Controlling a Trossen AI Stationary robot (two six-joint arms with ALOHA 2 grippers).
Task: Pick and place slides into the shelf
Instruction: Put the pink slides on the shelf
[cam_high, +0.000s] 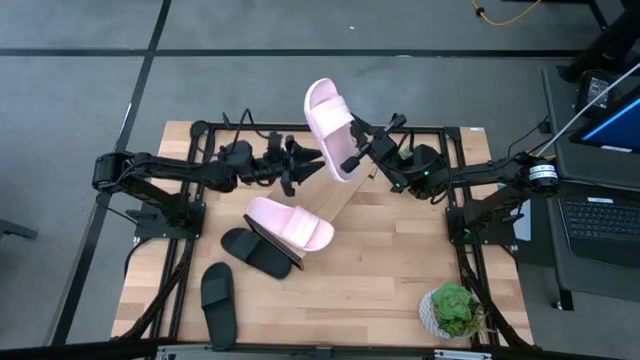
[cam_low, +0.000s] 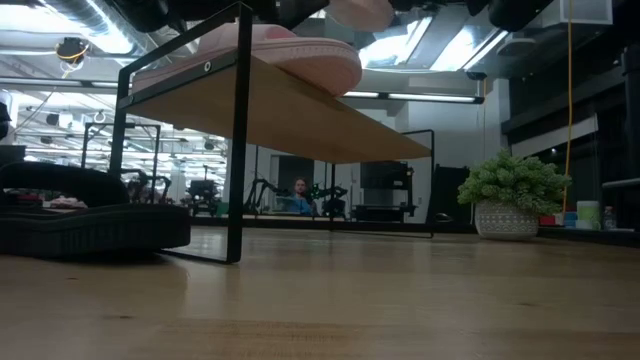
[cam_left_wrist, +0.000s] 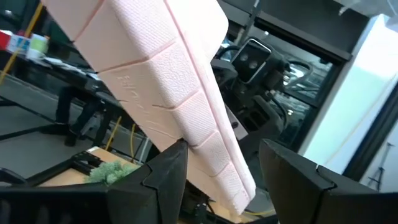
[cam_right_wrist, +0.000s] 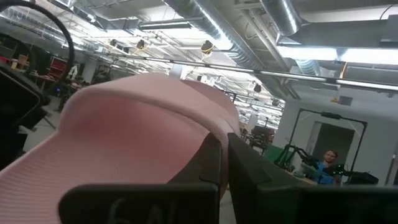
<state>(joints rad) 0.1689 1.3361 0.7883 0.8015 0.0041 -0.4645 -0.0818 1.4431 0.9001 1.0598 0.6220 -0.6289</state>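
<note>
One pale pink slide (cam_high: 328, 118) is up in the air over the table's far middle, with my right gripper (cam_high: 353, 155) shut on it. My left gripper (cam_high: 305, 165) is open at its lower end; in the left wrist view the ribbed sole (cam_left_wrist: 168, 93) runs down between the fingers of my left gripper (cam_left_wrist: 233, 180). The second pink slide (cam_high: 290, 222) lies on the level wooden shelf (cam_high: 345, 197). One black slide (cam_high: 255, 250) lies partly under the shelf's near left end. The other black slide (cam_high: 218, 298) lies flat on the table near the left front. My right gripper holds the lifted pink slide by the edge of its wide strap (cam_right_wrist: 186, 134), pinched between the two fingers. It comes from the table's right, slanting upward. The slide is clear of the table and shelf, tilted with its far end higher. My left gripper has one finger (cam_left_wrist: 168, 174) against the edge of the sole's lower end (cam_left_wrist: 211, 155). I cannot tell whether it touches.
A small potted plant (cam_high: 452, 310) stands near the right front corner. The shelf's black metal frame (cam_low: 238, 150) stands mid-table. A laptop (cam_high: 600, 215) sits off the table's right edge. A person (cam_low: 299, 195) sits far behind.
</note>
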